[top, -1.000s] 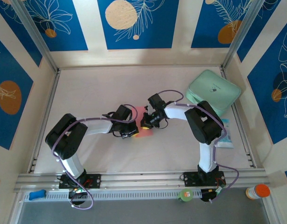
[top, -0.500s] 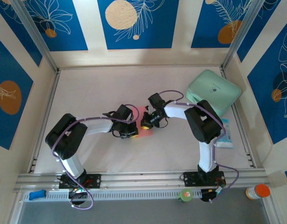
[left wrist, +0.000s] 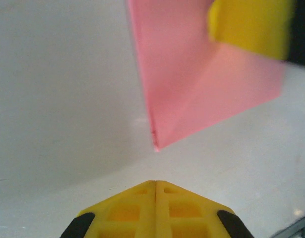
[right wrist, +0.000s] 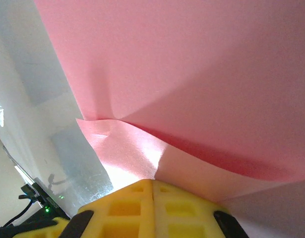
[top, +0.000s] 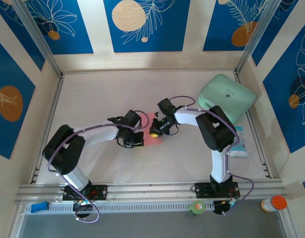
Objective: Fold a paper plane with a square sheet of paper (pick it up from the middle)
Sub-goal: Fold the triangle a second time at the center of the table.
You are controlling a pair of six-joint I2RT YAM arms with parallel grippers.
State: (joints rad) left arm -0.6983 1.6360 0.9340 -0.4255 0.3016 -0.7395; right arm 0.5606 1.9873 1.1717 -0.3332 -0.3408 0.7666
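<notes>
The square sheet of paper is salmon-pink and lies creased on the table between my two grippers. In the left wrist view the sheet shows a folded layer ending in a sharp corner. That corner lies a short way beyond my left gripper, which is shut with nothing in it. My right gripper is shut, its tips down on the sheet beside a lifted, curved flap. From above, my left gripper sits at the sheet's left edge. My right gripper is over the sheet's middle.
A mint-green rounded pad lies at the back right corner. A white and blue packet rests by the right wall. An orange-capped bottle and a blue object sit beyond the near rail.
My left arm has shifted, its elbow moving left and lower, and its gripper has drawn slightly left off the sheet. The right gripper has stayed on the paper.
</notes>
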